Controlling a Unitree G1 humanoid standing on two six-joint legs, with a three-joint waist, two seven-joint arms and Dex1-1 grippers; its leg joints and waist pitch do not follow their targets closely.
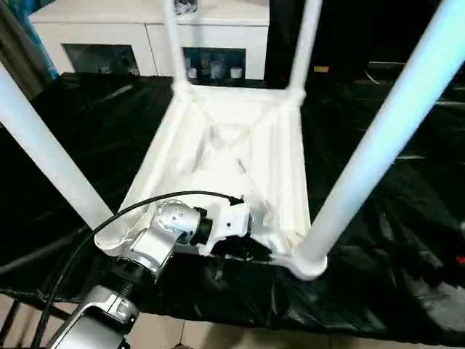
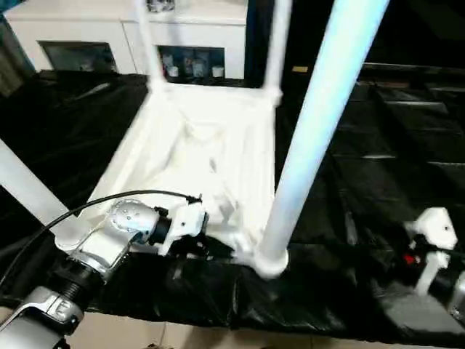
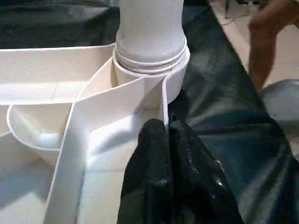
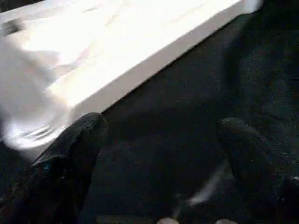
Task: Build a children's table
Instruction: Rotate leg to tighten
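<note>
The children's table lies upside down on the black-covered surface, ribbed underside facing up. All of its white legs stand upright in the corner sockets: a near right leg, a near left leg and two far legs. My left gripper is shut on the thin near rim of the table, just beside the near right socket. Off to the right of the table, my right gripper hangs open low over the black sheet, holding nothing.
A white cabinet with glass doors stands behind the work surface. The black sheet covers the surface up to its near edge, with pale floor below. A person's leg shows past the table's corner in the left wrist view.
</note>
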